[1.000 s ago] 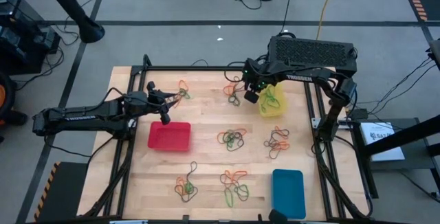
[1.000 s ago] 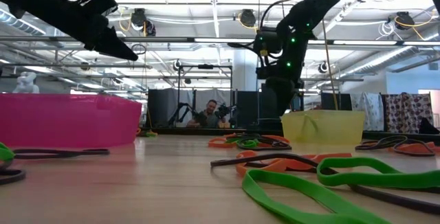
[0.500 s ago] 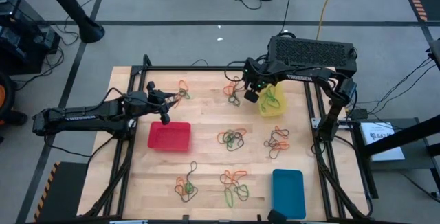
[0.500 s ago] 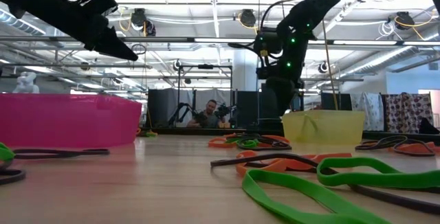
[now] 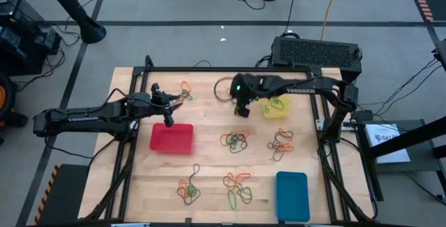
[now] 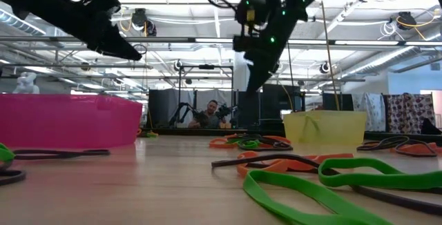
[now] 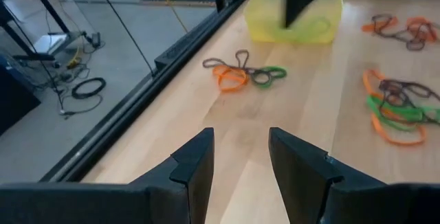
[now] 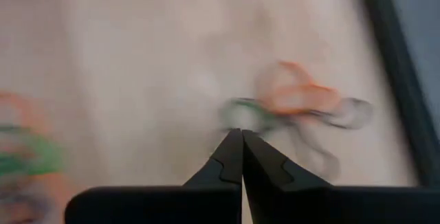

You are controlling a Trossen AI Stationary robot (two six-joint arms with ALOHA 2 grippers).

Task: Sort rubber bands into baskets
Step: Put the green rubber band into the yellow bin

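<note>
Swinging away from the yellow basket (image 5: 276, 106), the right gripper (image 5: 242, 108) now hangs with fingers pressed together above the table's far-middle rubber bands (image 8: 295, 107), while the left gripper (image 7: 237, 157) stays spread near the red basket (image 5: 171, 138); these light, floppy, tangled loops likely want pinching at one raised strand.

The whole table (image 5: 209, 150) is seen from straight overhead in the high view. In the low view the tabletop is skimmed at surface level, facing the room beyond. The yellow basket (image 5: 276, 106) is shared by the high, low (image 6: 324, 127) and left wrist (image 7: 294, 14) views. The left wrist view is aimed across the table's far side; the right wrist view is pointed closely down at blurred rubber bands (image 8: 295, 107).
</note>
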